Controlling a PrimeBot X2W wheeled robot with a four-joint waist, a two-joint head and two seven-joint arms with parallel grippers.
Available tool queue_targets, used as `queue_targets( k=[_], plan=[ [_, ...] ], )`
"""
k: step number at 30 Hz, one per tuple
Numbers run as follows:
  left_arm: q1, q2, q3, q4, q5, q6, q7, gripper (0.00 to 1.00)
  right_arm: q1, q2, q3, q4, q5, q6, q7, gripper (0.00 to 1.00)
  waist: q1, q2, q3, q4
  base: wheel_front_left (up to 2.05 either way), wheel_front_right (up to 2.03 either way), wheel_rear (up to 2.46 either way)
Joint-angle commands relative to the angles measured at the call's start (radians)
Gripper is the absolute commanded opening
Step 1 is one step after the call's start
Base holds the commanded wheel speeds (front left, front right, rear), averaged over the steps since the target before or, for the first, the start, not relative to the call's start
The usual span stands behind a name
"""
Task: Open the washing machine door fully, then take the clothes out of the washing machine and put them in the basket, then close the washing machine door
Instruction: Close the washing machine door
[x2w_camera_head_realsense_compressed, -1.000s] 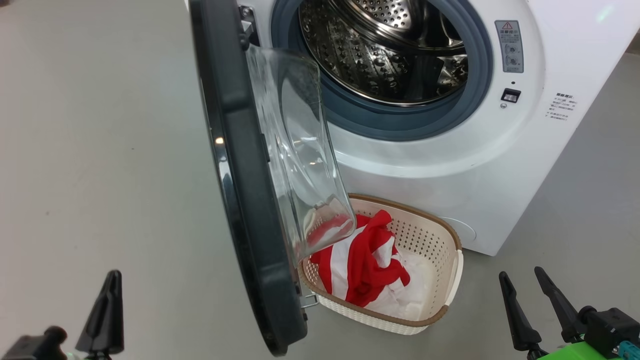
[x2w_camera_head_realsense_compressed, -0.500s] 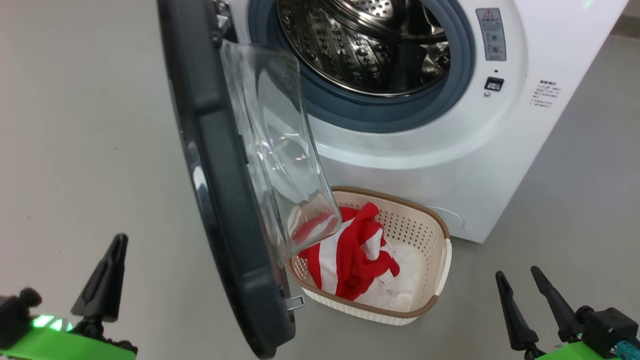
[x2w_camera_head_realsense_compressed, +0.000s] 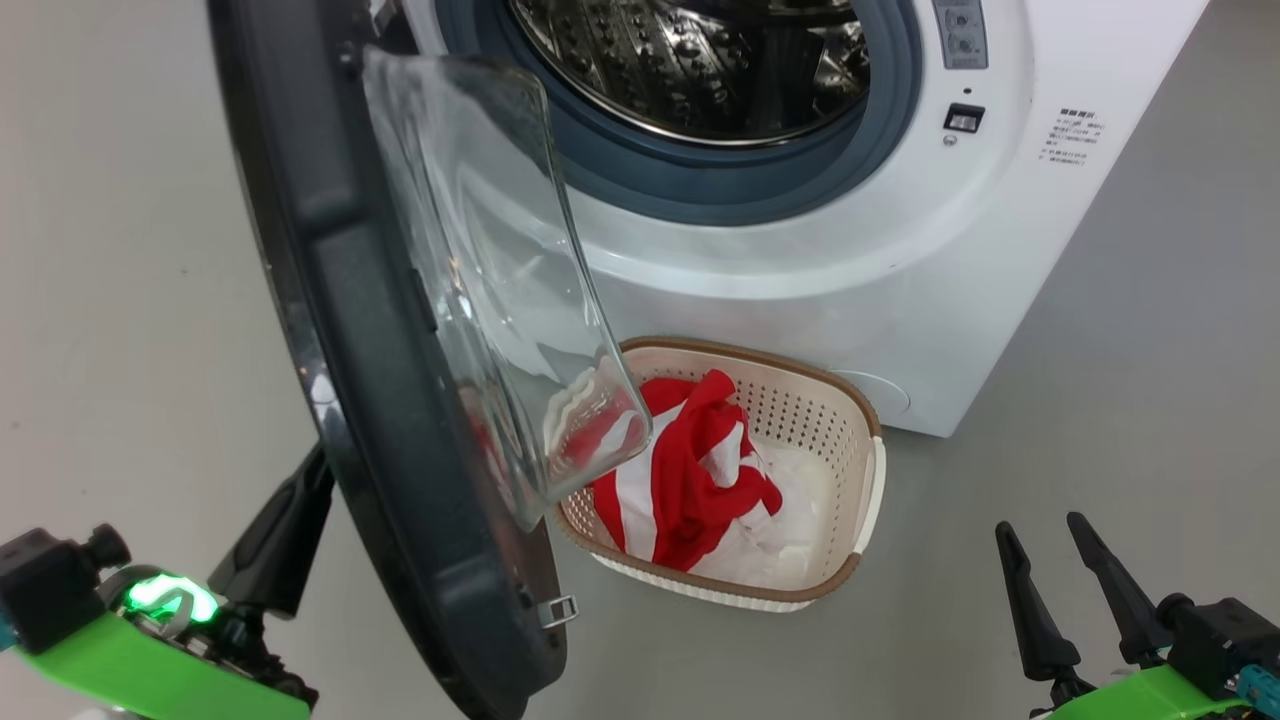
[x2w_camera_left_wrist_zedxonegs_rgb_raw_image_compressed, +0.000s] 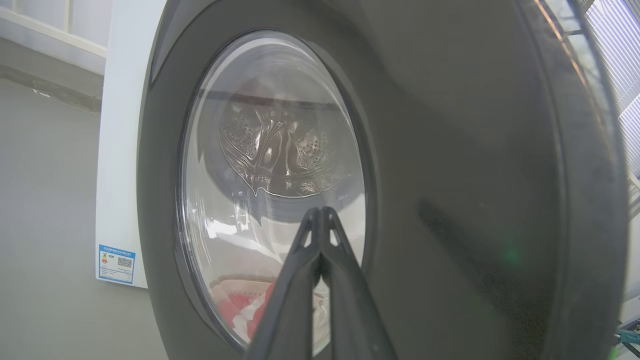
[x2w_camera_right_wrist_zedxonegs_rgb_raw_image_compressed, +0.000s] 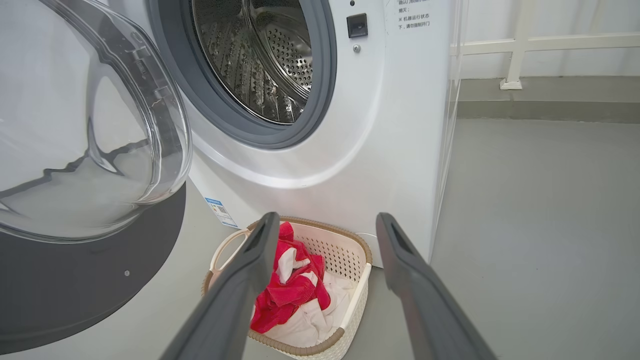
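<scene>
The left gripper (x2w_camera_left_wrist_zedxonegs_rgb_raw_image_compressed: 320, 214), fingers pressed together, points at the outer face of the door (x2w_camera_head_realsense_compressed: 330, 250), placed, I'd say, to push it shut; whether it touches, I can't tell. The right gripper (x2w_camera_right_wrist_zedxonegs_rgb_raw_image_compressed: 325, 220) hangs spread and empty near the basket (x2w_camera_head_realsense_compressed: 750, 352). The basket holds the red-and-white clothes (x2w_camera_head_realsense_compressed: 690, 470) and sits on the floor (x2w_camera_head_realsense_compressed: 1150, 400) against the washing machine (x2w_camera_head_realsense_compressed: 900, 260).

One washing machine (x2w_camera_head_realsense_compressed: 900, 300) with one door (x2w_camera_head_realsense_compressed: 330, 330), one basket (x2w_camera_head_realsense_compressed: 868, 490) and one heap of red-and-white clothes (x2w_camera_head_realsense_compressed: 690, 480), too tangled to count. Two grippers, left gripper (x2w_camera_left_wrist_zedxonegs_rgb_raw_image_compressed: 320, 212) and right gripper (x2w_camera_right_wrist_zedxonegs_rgb_raw_image_compressed: 326, 220), carry two fingers (x2w_camera_right_wrist_zedxonegs_rgb_raw_image_compressed: 235, 295) each.
</scene>
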Motion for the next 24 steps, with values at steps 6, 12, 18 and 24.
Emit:
queue_targets(
  k=[6,12,18,24],
  plan=[
    [-0.07,0.049,0.011,-0.05,-0.005,-0.006,-0.012,0.0,-0.041,-0.017,0.015,-0.029,-0.006,0.006,-0.006,1.0,0.0,0.0,0.024,-0.01,0.0,0.0,0.0],
    [-0.097,0.043,-0.014,-0.067,0.01,-0.006,-0.012,0.0,-0.055,-0.016,0.016,-0.029,-0.007,0.006,-0.006,1.0,0.0,0.0,0.041,-0.021,0.0,0.0,0.0],
    [-0.127,0.035,-0.041,-0.087,0.022,-0.006,-0.012,0.0,-0.065,-0.014,0.01,-0.028,-0.006,0.006,-0.006,1.0,0.0,0.0,0.053,-0.031,0.0,0.0,0.0],
    [-0.162,0.028,-0.085,-0.097,0.037,-0.006,-0.012,0.0,-0.074,-0.012,0.009,-0.028,-0.006,0.006,-0.006,1.0,0.0,0.0,0.061,-0.042,0.0,0.0,0.0]
  ],
)
